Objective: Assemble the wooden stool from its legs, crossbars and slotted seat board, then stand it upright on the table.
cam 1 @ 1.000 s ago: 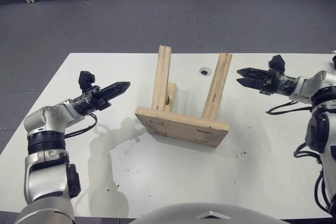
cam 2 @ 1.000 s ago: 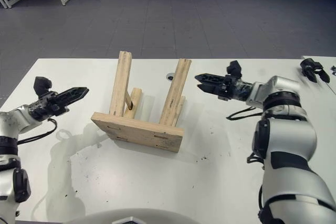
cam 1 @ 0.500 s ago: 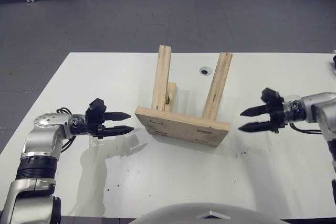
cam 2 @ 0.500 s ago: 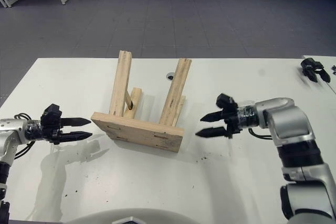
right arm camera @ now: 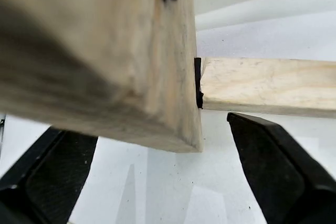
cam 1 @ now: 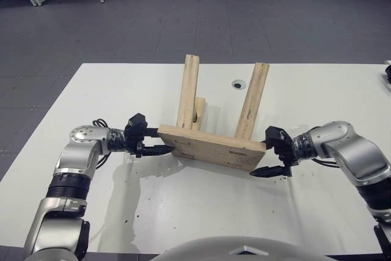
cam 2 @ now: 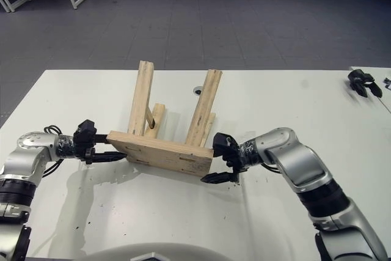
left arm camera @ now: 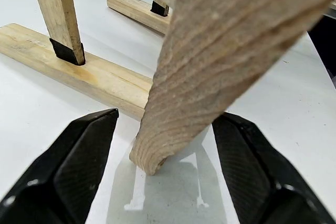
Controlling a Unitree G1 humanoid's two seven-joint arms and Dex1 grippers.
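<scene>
And here we are: the pale wooden stool point(cam 1: 214, 132) is on its side in the middle of the white table point(cam 1: 201, 212), apparently put together, so my read is that only the standing-up is left. The left gripper point(cam 1: 164, 141) is at the left end of the slotted seat board point(cam 1: 214, 146) and the right gripper point(cam 1: 261, 156) is at the right end. Each has its fingers spread, one above and one below the board's edge. The wrist views show daylight between pads and wood, so nothing is clamped yet. I'd say it's bracketing both ends so the stool can be turned evenly without skidding.

The board rests on one long edge, leaning, and runs left to right across the table. The two long legs point(cam 1: 188, 90) are held up off the tabletop and point away from the robot towards the far edge. A lower leg shows between them. The feet need to swing down.
</scene>
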